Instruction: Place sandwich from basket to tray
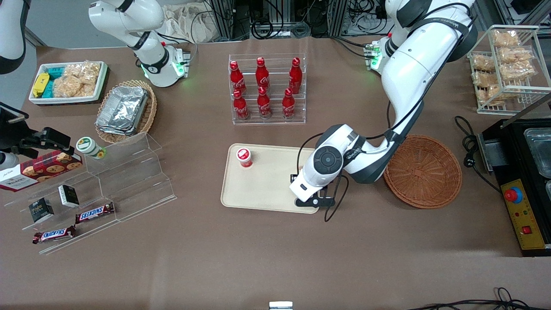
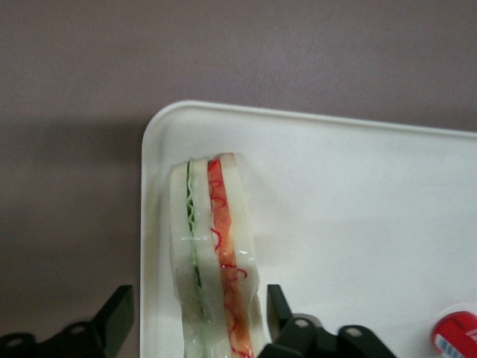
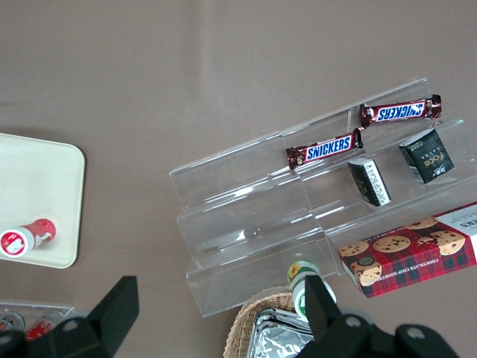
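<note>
Claw (image 2: 197,317) wide open astride wrapped sandwich (image 2: 212,261), pale bread w/ green+orange-red layers, lying on tray (image 2: 358,209) corner.

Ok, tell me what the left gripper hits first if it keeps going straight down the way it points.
Most likely the sandwich: it lies between the open gripper's jaws, on the tray corner directly below. Contact can't be judged.

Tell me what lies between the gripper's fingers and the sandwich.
Nothing. In the left wrist view the gripper is open over the tray, and only bare table and tray show between the fingers and the sandwich.
</note>
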Tool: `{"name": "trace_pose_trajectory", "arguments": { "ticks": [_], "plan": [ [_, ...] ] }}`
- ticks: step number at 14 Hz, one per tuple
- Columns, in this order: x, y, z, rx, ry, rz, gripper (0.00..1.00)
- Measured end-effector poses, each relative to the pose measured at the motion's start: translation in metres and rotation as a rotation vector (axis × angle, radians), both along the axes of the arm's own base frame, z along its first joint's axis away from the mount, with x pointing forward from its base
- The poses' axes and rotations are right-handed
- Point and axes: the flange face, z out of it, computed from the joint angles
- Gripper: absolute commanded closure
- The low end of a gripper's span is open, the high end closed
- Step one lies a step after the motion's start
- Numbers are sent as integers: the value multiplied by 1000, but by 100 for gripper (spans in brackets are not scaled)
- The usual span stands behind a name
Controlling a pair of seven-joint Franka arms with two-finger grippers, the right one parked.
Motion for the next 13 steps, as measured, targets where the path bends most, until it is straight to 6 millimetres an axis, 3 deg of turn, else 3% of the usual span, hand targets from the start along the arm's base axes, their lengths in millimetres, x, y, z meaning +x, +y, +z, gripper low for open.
{"name": "trace_pose_trajectory", "arguments": {
  "ticks": [3, 7, 9, 13],
  "plan": [
    [14, 25, 44, 48, -9, 25, 0],
    [22, 95, 128, 114, -29, 19, 0],
    [11, 137, 156, 113, -27, -13, 0],
    [-20, 218, 193, 107, -16, -113, 0]
  ]
}}
